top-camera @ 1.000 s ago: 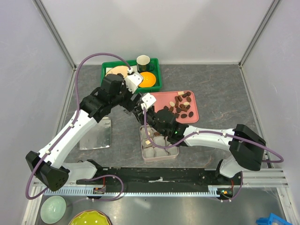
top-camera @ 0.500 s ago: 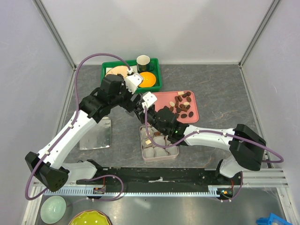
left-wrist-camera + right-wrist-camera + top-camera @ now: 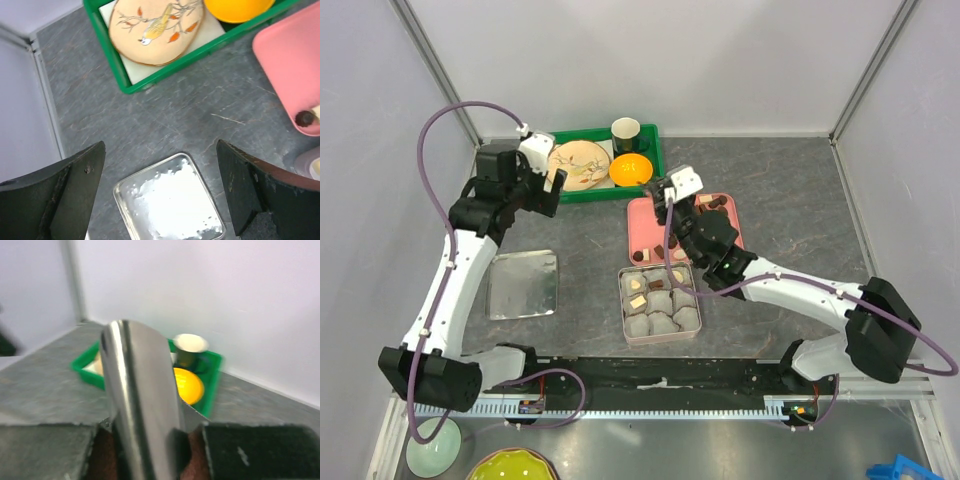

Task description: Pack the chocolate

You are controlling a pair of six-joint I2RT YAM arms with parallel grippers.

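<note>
Looks roughly a third done, judging by fill; most chocolate (image 3: pixel 716 204) loose on far right of pink tray (image 3: pixel 640 215), a couple of strays on the tin side; a few pieces seated in far row of tin (image 3: pixel 660 342); nearer paper cups (image 3: pixel 665 322) apparently empty except one; lid (image 3: pixel 523 285) off, lying well apart to the left, presumably the last step.

Left end effector (image 3: pixel 160 197) wide and empty, hanging up by green tray (image 3: pixel 165 75); right end effector (image 3: pixel 145 440) clamped on shiny metal tool (image 3: pixel 140 390), over pink tray.

Materials, big to small:
- table (image 3: pixel 790 200): grey, stone-veined, matt
- green tray: rigid plastic, straight walls
- pink tray: smooth plastic, rounded corners, low lip
- lid, tin: thin bright metal, rounded rectangles
- tool: curved, mirror finish, scoop-like; exact type unclear
- cups: crinkled grey paper, likely soft
- chocolate: oval or blocky, mostly dark brown, some beige
</note>
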